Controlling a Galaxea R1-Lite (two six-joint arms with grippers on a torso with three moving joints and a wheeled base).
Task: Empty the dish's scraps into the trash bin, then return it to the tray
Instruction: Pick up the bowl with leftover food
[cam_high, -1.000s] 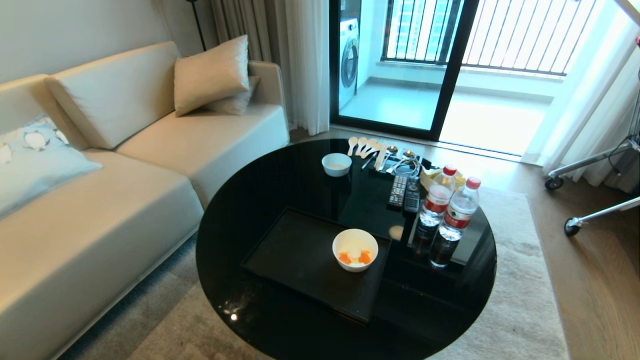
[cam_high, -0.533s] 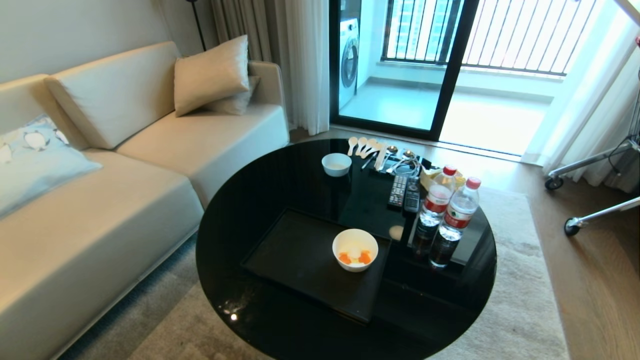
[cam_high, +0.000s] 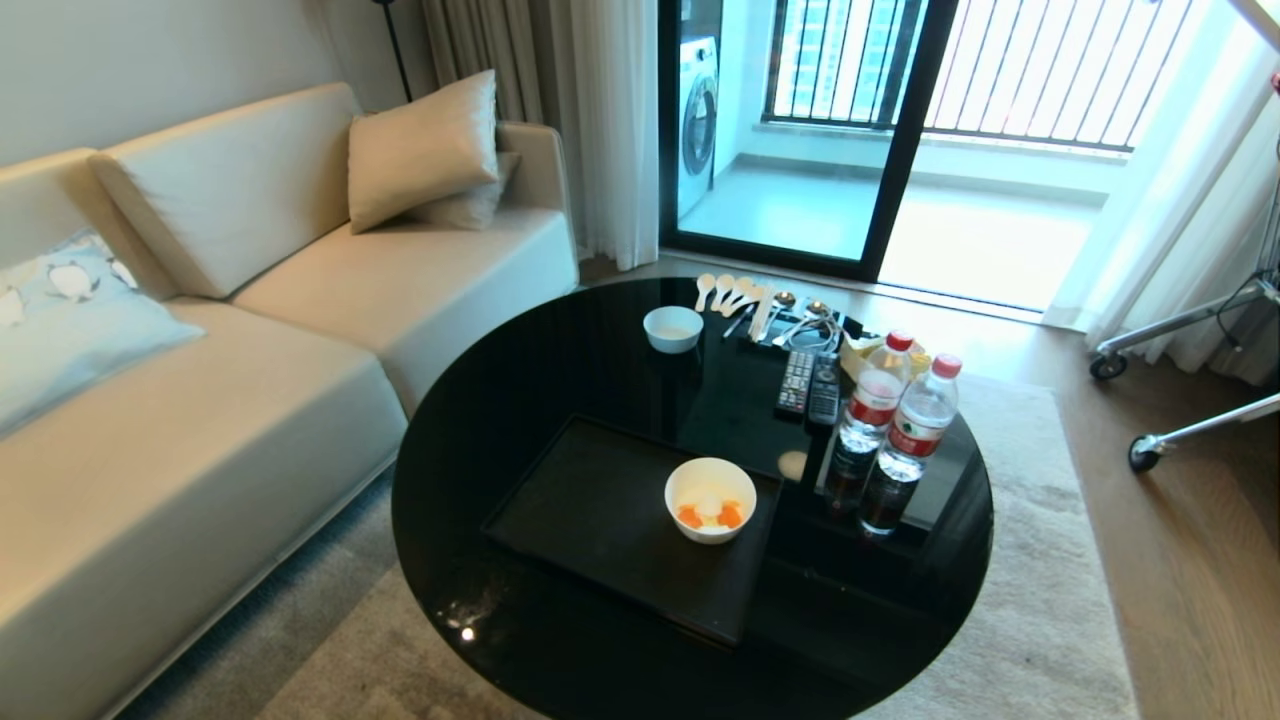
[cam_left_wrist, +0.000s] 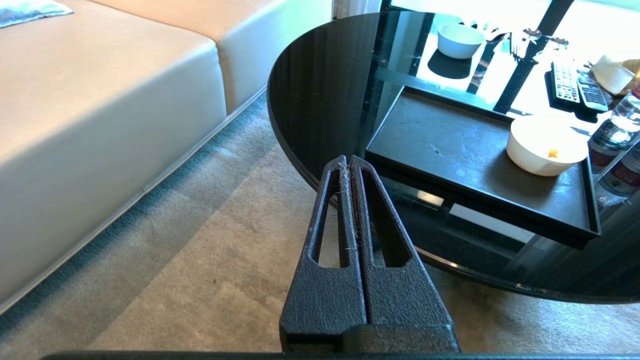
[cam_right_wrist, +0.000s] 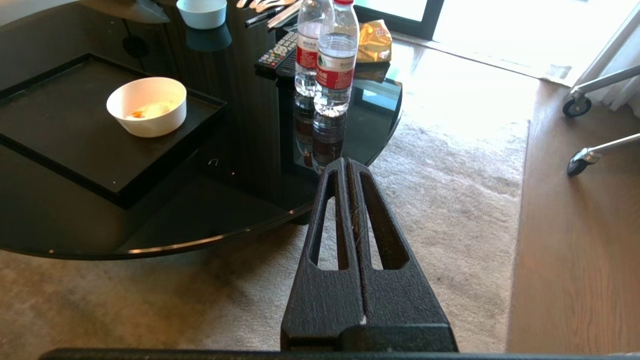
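The dish (cam_high: 710, 498) is seen standing upright on the tray (cam_high: 590, 510), at the tray's corner nearest the two water bottles (cam_high: 895, 430). The scraps (cam_high: 710, 513), orange and pale pieces, are held inside the dish. The tray is laid on the round black table (cam_high: 520, 370), with a smaller white bowl (cam_high: 672, 328) and two remote controls (cam_high: 810, 385) placed beyond the tray. The left gripper (cam_left_wrist: 348, 165) is kept short of the tray, over the carpet (cam_left_wrist: 210, 260), its fingers pressed together on nothing. The right gripper (cam_right_wrist: 346, 167) is likewise closed and empty, held off the tray's bottle side.
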